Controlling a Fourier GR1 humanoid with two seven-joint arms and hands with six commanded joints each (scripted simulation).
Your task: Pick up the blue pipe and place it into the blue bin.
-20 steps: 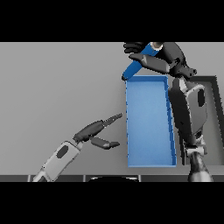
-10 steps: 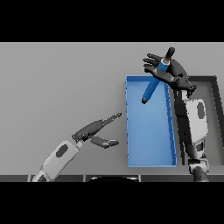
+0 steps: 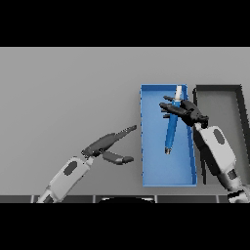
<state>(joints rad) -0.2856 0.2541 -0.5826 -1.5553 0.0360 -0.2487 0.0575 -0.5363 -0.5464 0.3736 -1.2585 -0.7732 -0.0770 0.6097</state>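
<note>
The blue pipe (image 3: 170, 136) is held in my right hand, lengthwise over the blue bin (image 3: 155, 168), its pale end toward the far wall and its lower end near the bin's middle. My right hand (image 3: 188, 113) holds the pipe's upper part, with its fingers pointing to the left. My left hand (image 3: 104, 144) is open just left of the bin, fingers pointing at its left wall, thumb apart below.
A dark grey bin (image 3: 220, 102) stands directly right of the blue bin, partly covered by my right forearm (image 3: 217, 151). Grey table stretches away to the left and far side.
My right hand has come down and toward me over the blue bin. The pipe is still in the hand, now more in line with the bin's length. The left hand has not moved.
</note>
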